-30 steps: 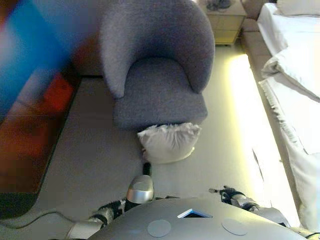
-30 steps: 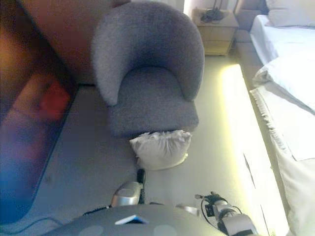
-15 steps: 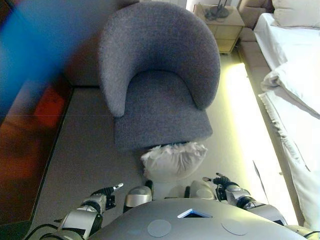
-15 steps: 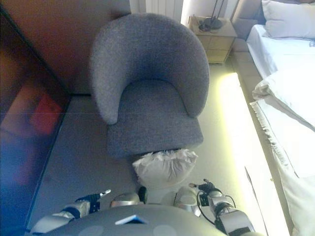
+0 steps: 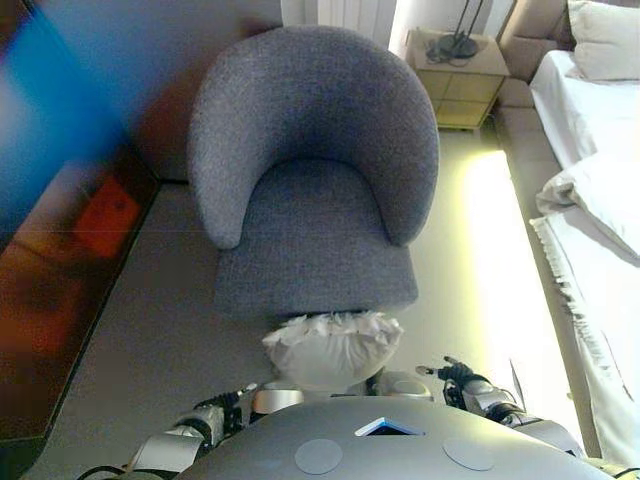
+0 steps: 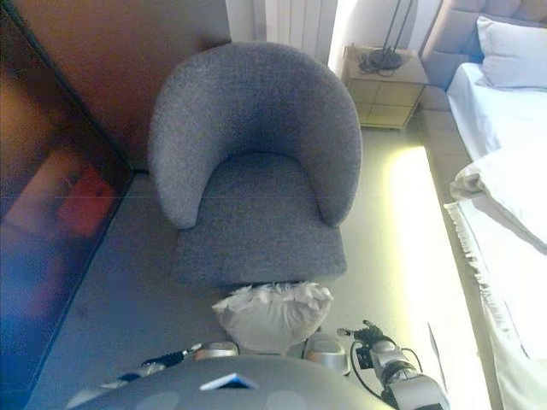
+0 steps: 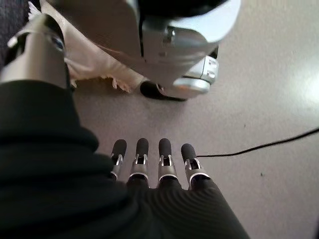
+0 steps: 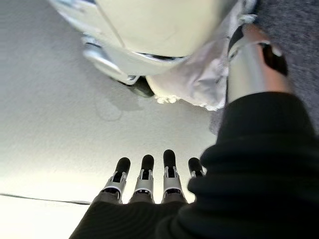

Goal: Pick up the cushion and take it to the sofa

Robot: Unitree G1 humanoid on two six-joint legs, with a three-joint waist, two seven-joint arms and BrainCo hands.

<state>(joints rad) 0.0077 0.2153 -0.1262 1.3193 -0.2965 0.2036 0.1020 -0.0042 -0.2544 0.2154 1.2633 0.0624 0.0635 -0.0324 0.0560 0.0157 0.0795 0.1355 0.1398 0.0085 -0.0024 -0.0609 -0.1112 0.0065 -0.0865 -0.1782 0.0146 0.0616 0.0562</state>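
Cushion (image 5: 332, 350) lies against armchair (image 5: 312, 180) front edge; both hands' fingers (image 7: 164, 159) (image 8: 147, 174) straight, holding nothing.

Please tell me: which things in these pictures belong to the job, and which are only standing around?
For the job:
- white cushion on the floor, against the chair front
- grey armchair, the seat to take it to
- left hand and right hand, both open, holding nothing

Only standing around:
- bedside cabinet
- bed

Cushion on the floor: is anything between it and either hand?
Nothing visible. The cushion lies on the floor against the front of the grey sofa chair, with the left hand and right hand open, low on either side, not touching it.
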